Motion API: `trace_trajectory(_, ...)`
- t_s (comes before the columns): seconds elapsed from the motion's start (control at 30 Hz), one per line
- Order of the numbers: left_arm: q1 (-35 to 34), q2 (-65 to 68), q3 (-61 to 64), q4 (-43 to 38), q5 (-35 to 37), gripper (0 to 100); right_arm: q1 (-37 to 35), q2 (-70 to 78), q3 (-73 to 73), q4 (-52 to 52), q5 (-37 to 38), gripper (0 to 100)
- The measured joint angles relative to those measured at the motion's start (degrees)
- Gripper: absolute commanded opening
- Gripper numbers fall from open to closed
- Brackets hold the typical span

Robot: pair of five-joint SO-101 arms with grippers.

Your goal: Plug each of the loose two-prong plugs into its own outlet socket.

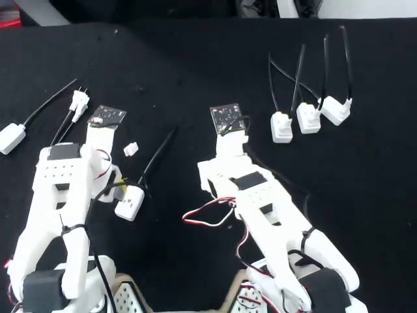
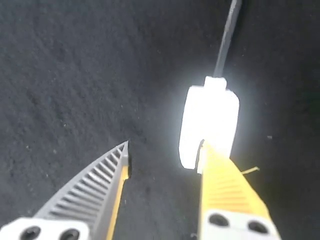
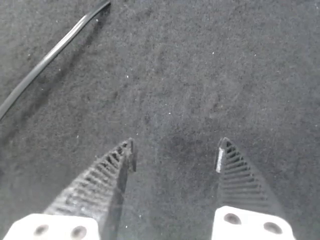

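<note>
1. The black desk (image 1: 195, 65) carries everything. The work splits into a far group on the right arm's side and a scattered group on the left arm's side.
2. Your left arm (image 1: 62, 189) and right arm (image 1: 260, 195) both stand at the near edge, side by side, each bent forward over the desk.
3. The row of three white pieces (image 1: 308, 119) lies at the far right, each with a dark cable running away from it. You may judge these as already mated, though the joints are too small to confirm.
4. The white block (image 2: 207, 117) on a cable lies just beside the left arm. Your left pincer (image 2: 164, 150) is released, and its yellow finger touches the near edge of the block. The block lies off the yellow finger's tip rather than between the two, so nothing is gripped.
5. Your right pincer (image 3: 175, 150) is also released. It hangs over bare desk with a loose cable (image 3: 50, 55) lying off to one side.
6. Another white block on a cable rests at the far left edge, well apart from any partner.
7. The two-prong plug (image 1: 79, 101) lies loose beyond the left arm, prongs bare, so it is not yet inserted.
8. The small white piece (image 1: 130, 149) lies between the two arms, and you cannot tell what it is.
9. Roughly half looks done, and the left-hand group remains.
</note>
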Motion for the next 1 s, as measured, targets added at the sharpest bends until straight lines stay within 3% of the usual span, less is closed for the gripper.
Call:
trace_trajectory(0.4,0.88,-0.7,7.82,-9.14,0.18,23,0.0,0.0,0.0,0.0,0.0,25.0)
trace_trajectory(0.67,-7.03,0.09,8.79,-14.15,-3.6,23,0.0,0.0,0.0,0.0,0.0,25.0)
trace_trajectory(0.87,-12.84,0.09,6.59,-13.63,-4.92,22,0.0,0.0,0.0,0.0,0.0,25.0)
trace_trajectory(1.0,-13.36,0.09,-1.23,-5.45,-4.92,23,0.0,0.0,0.0,0.0,0.0,25.0)
